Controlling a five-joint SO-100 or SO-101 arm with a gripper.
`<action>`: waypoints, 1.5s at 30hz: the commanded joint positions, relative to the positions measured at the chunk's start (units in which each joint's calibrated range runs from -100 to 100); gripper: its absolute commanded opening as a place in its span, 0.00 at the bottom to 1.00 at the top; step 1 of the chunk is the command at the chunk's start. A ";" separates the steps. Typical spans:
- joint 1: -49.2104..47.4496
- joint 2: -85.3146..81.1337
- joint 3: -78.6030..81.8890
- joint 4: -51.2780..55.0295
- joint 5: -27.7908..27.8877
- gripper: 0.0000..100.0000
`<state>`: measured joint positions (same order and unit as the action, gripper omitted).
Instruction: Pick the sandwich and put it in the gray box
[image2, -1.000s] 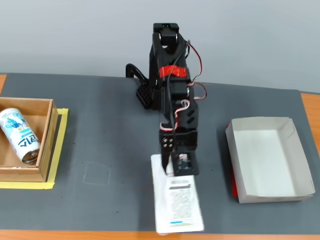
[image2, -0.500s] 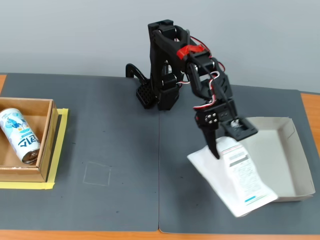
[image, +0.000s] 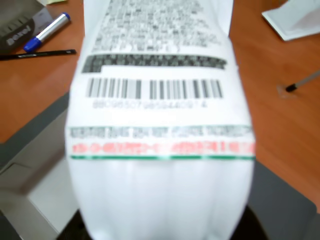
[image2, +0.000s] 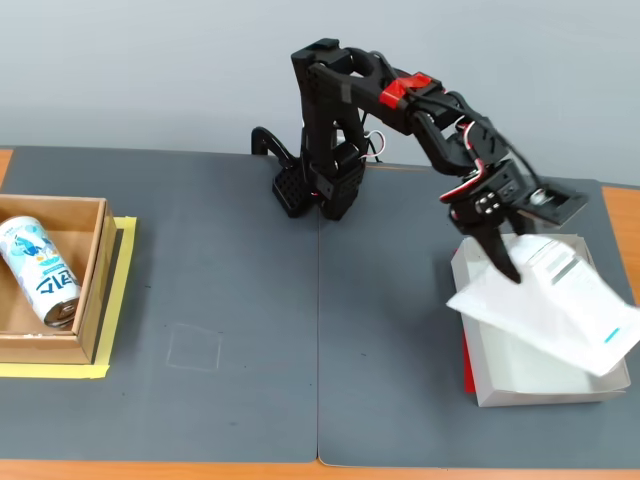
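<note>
The sandwich is a flat white wrapped pack with a fine-print label and a teal edge. It hangs tilted in the air above the gray box, a shallow pale tray at the right of the fixed view. My gripper is shut on the pack's upper end. In the wrist view the sandwich fills the frame, showing its barcode and red and green print; the fingers are hidden behind it. A corner of the gray box shows at the lower left of the wrist view.
A brown wooden box at the left holds a blue-and-white can and sits on yellow tape. The arm's base stands at the back middle. A marker and pencil lie on the wooden desk beyond the mat.
The arm has swung right from the front middle of the mat, carrying the sandwich up off the mat and over the gray box.
</note>
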<state>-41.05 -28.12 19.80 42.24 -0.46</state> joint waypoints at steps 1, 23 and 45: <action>-3.38 0.27 -3.29 -2.22 0.13 0.02; -12.85 14.43 -5.56 -16.28 0.07 0.02; -12.18 16.30 -4.47 -15.68 0.23 0.25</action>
<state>-53.80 -11.21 17.65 26.80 -0.42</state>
